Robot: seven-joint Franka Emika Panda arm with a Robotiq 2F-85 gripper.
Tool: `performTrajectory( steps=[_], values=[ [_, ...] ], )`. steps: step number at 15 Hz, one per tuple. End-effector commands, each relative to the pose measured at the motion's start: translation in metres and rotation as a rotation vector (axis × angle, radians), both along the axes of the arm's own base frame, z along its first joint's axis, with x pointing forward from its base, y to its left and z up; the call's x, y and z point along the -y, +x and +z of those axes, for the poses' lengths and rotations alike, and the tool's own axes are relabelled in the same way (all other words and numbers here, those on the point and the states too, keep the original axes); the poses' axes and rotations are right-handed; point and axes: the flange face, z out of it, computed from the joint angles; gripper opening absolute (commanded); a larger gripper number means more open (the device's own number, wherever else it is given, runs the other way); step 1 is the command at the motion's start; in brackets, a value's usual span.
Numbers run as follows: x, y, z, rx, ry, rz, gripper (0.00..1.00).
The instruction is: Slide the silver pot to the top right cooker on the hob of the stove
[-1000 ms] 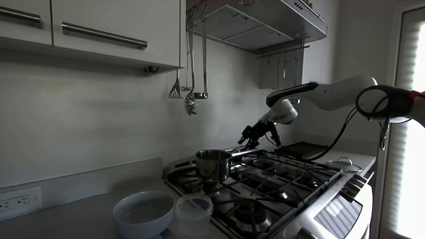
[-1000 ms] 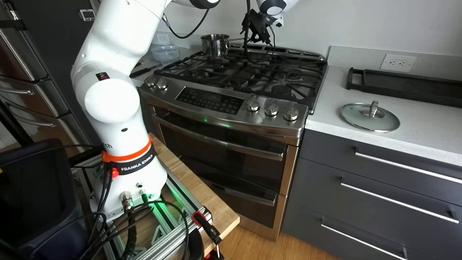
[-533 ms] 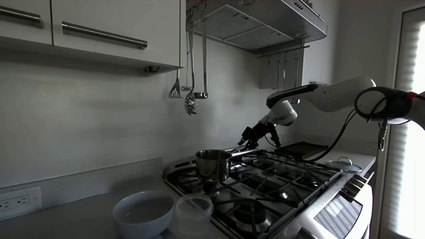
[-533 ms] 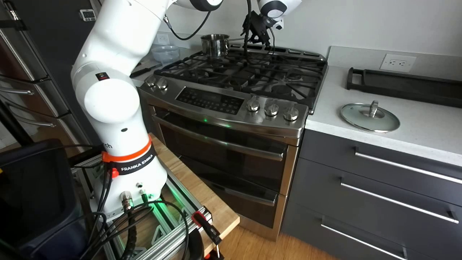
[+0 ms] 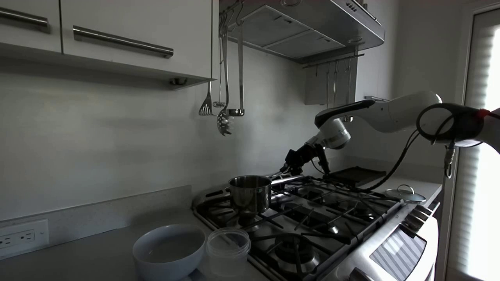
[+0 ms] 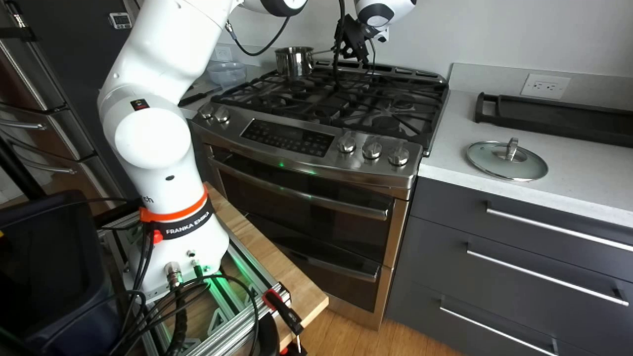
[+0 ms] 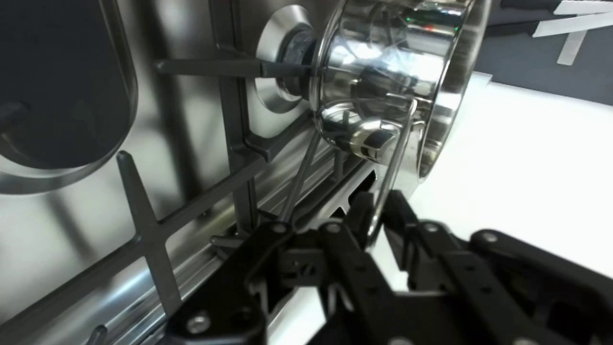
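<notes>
Gas hob [image 6: 341, 101] | wrist view: silver saucepan [image 7: 395, 67] at 12 o'clock from my tool [image 7: 380, 206] | handle [image 7: 393, 165] running 1-to-7 o'clock, my tool clamped on it

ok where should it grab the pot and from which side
I'd take the pot by its handle, from above, out towards the outer end, jaws either side, as the gripper sits now: the handle juts out slim, while the pot itself looks round, wide and slick.

Kitchen, gas stove [image 6: 316, 165], range hood [image 5: 304, 31], hanging utensils [image 5: 240, 70], 3 grey drawers [image 6: 504, 279]
</notes>
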Motion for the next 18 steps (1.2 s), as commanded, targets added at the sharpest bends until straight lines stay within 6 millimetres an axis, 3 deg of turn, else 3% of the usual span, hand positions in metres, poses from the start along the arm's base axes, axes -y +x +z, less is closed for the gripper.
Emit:
performTrajectory(
  steps=[1, 18],
  values=[
    [0.008, -0.002, -0.006, -0.027, 0.003, -0.001, 0.03],
    [0.062, -0.029, -0.006, -0.056, -0.027, -0.127, 0.03]
  ],
)
